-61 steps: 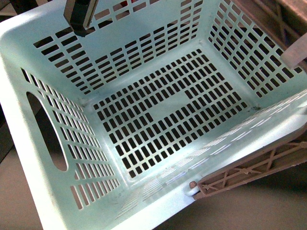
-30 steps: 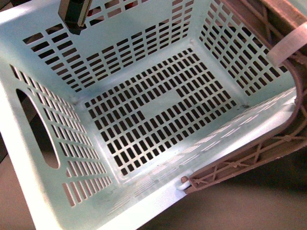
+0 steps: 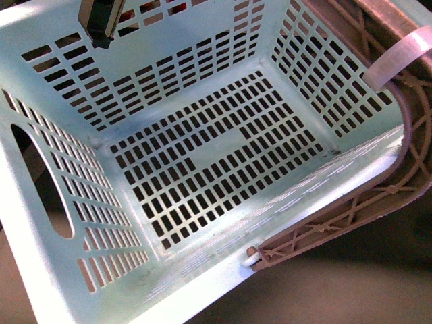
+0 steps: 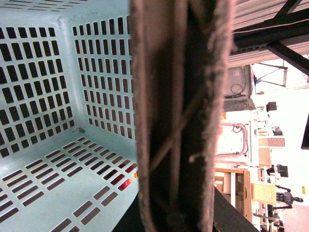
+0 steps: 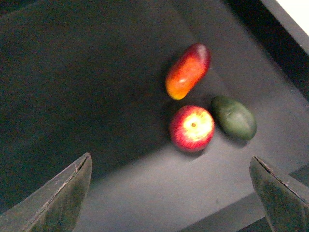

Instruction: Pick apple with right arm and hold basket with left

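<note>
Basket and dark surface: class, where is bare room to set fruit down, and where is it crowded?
The basket floor is bare from wall to wall. The dark surface is bare between the apple and the fingers of the right gripper. Crowded: apple, orange-red fruit and green fruit sit close together.

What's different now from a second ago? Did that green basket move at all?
The basket has slid leftward and slightly up in the front view. More of its brown handle and white band now shows at the right. The dark end effector at its far wall shifted left with it. The basket is still empty, and nothing was visibly picked up or let go.
</note>
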